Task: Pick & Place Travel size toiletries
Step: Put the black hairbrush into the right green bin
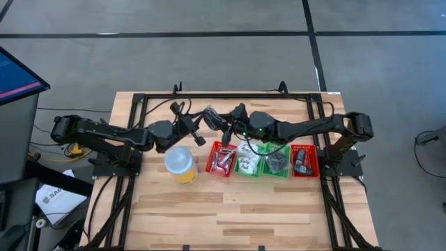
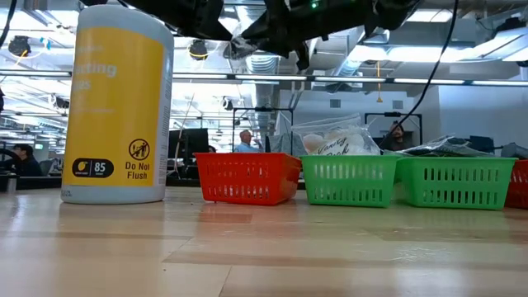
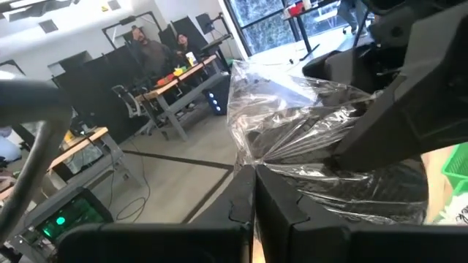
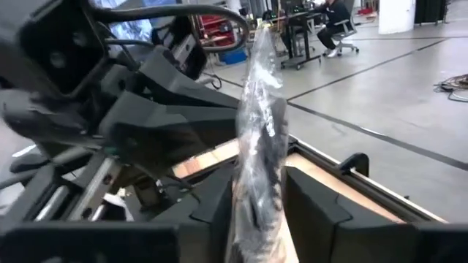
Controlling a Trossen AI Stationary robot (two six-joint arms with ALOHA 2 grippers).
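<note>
Judging by the four bins, sorting is well along: the left red bin (image 1: 221, 162) holds silvery tubes (image 1: 224, 159), the next green bin (image 1: 248, 162) white packets (image 1: 247, 160), the second green bin (image 1: 277, 162) and the right red bin (image 1: 304, 160) dark items, too small to name. One clear-wrapped packet (image 4: 257, 139) with something dark inside is not yet binned; it is up in the air at the far side of the table, above the bins. Both grippers meet there. The right gripper (image 4: 257, 208) has its fingers partly apart and closing on the packet's edge. The left gripper (image 3: 254, 197) has its fingers pressed together, seemingly pinching the wrap at the packet's other side. Left of the bins stands a yellow-and-white tub of wipes; the packet likely goes to a dark-item bin
</note>
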